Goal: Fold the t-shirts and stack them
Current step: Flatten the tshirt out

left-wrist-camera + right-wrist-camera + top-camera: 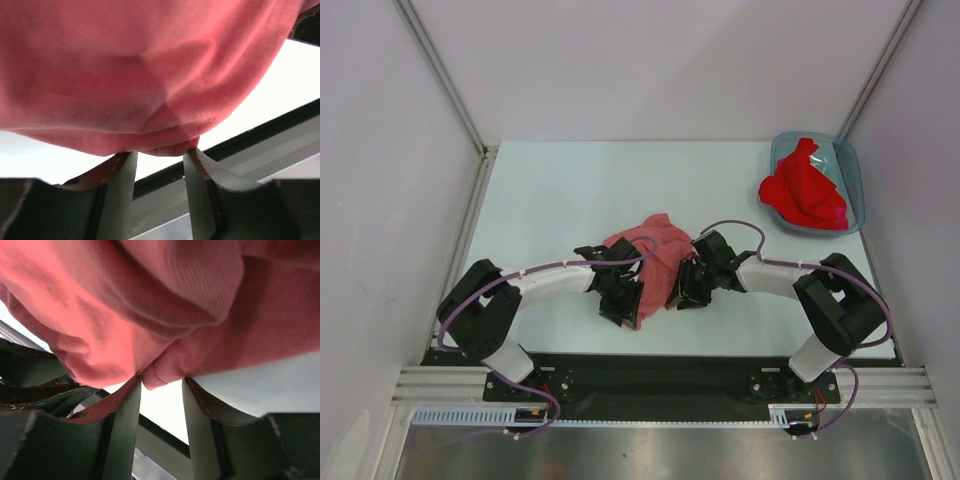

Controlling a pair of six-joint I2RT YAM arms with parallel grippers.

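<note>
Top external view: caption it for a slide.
Left gripper and right gripper are open at the edge of a crumpled pink t-shirt mid-table; a red t-shirt sits in the bin.

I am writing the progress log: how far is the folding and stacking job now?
Done: nothing folded or stacked shows yet. In hand: nothing yet; the left end effector and right end effector are each open at the edge of the crumpled salmon-pink t-shirt. Left: fold it, then the red t-shirts heaped in the bin.

One salmon-pink t-shirt, one red cloth heap, one plastic bin, two tools: left tool, right tool.
</note>
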